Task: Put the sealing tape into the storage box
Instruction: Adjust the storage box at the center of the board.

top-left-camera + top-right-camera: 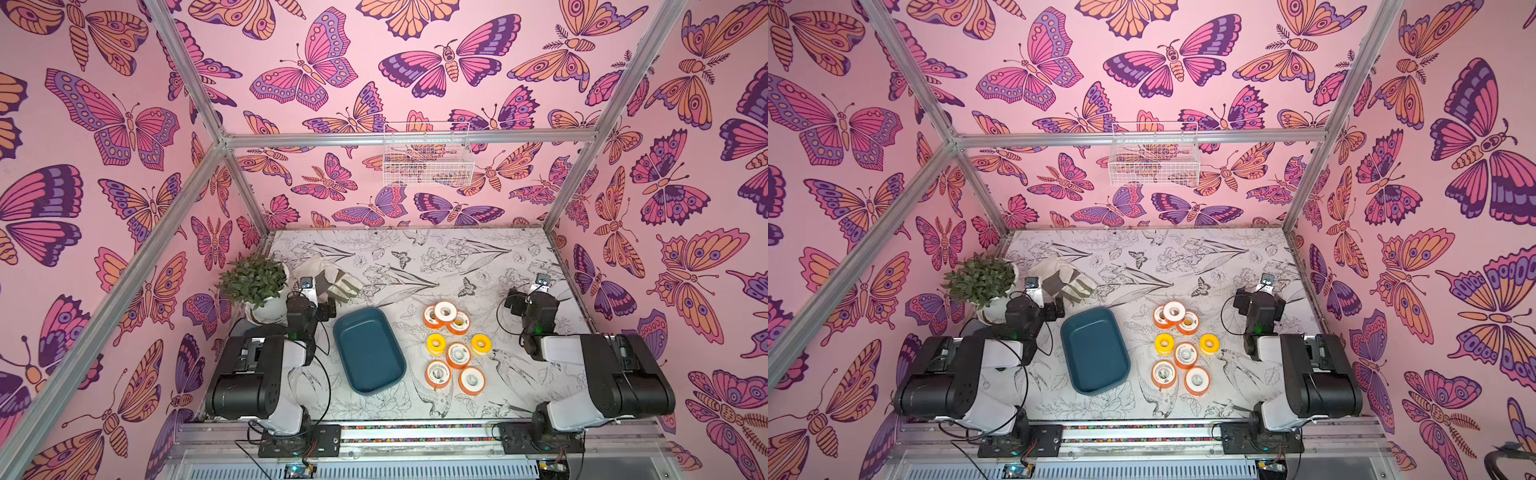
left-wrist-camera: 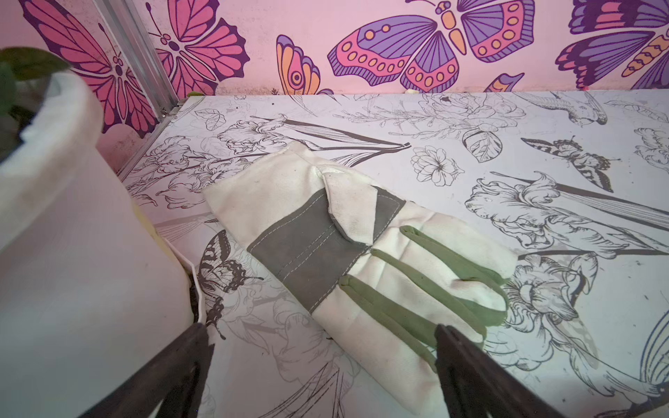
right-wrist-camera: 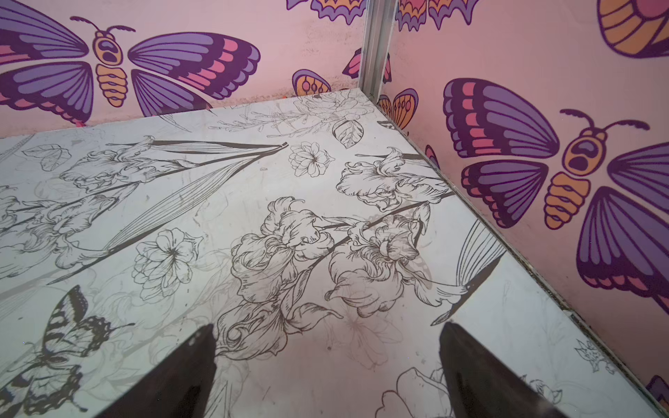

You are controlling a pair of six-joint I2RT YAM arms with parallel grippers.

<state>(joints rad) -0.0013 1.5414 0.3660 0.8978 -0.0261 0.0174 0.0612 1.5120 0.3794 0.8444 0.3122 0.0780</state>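
Observation:
The storage box (image 1: 369,351) is an empty dark teal tray lying left of the table's middle, seen in both top views (image 1: 1094,351). The sealing tape lies loose just right of it as several spools: orange ones with white faces (image 1: 458,355) and two small yellow ones (image 1: 436,344). Three orange spools overlap at the far end of the group (image 1: 445,312). My left gripper (image 2: 321,327) is open over a glove, behind the box's far left corner. My right gripper (image 3: 328,325) is open over bare table near the right wall. Neither wrist view shows box or spools.
A potted plant (image 1: 255,280) in a white pot (image 2: 65,217) stands at the left edge, close to my left gripper. A cream, grey and green work glove (image 2: 362,253) lies behind the box. A white wire basket (image 1: 428,160) hangs on the back wall. Walls enclose three sides.

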